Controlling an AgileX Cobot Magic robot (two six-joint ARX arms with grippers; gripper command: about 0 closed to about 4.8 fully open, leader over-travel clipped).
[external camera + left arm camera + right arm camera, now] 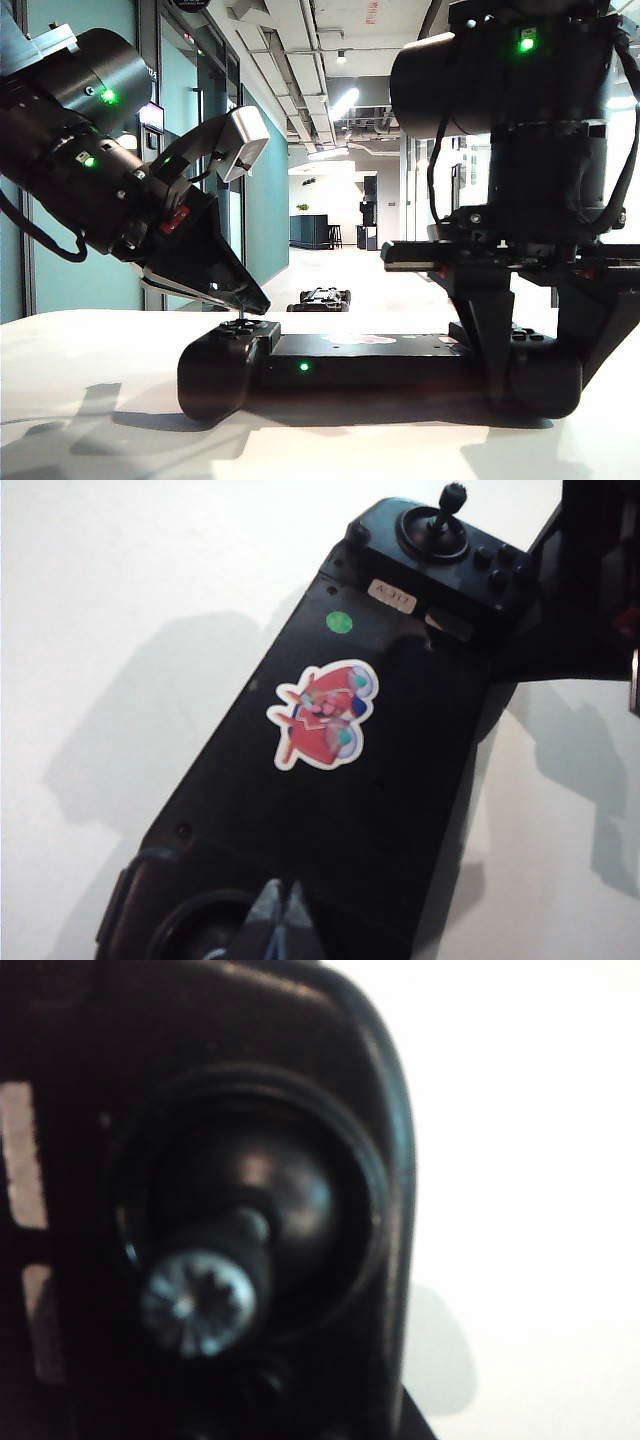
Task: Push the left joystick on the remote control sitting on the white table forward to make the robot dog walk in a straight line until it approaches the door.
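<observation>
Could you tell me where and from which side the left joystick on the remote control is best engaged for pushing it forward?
Take the left joystick at its rounded cap, from above. In the exterior view the left gripper, fingers together, slants down over the left lobe of the remote control. The right gripper straddles the right lobe, steadying it on the white table.

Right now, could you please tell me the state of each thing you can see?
remote control: flat on the white table, green light on.
left joystick: under the left tool's tips.
left tool: shut, tips together over the left lobe.
right tool: clamped astride the right lobe, fingers either side.
right joystick: upright, untouched.
robot dog: crouched low on the corridor floor.
</observation>
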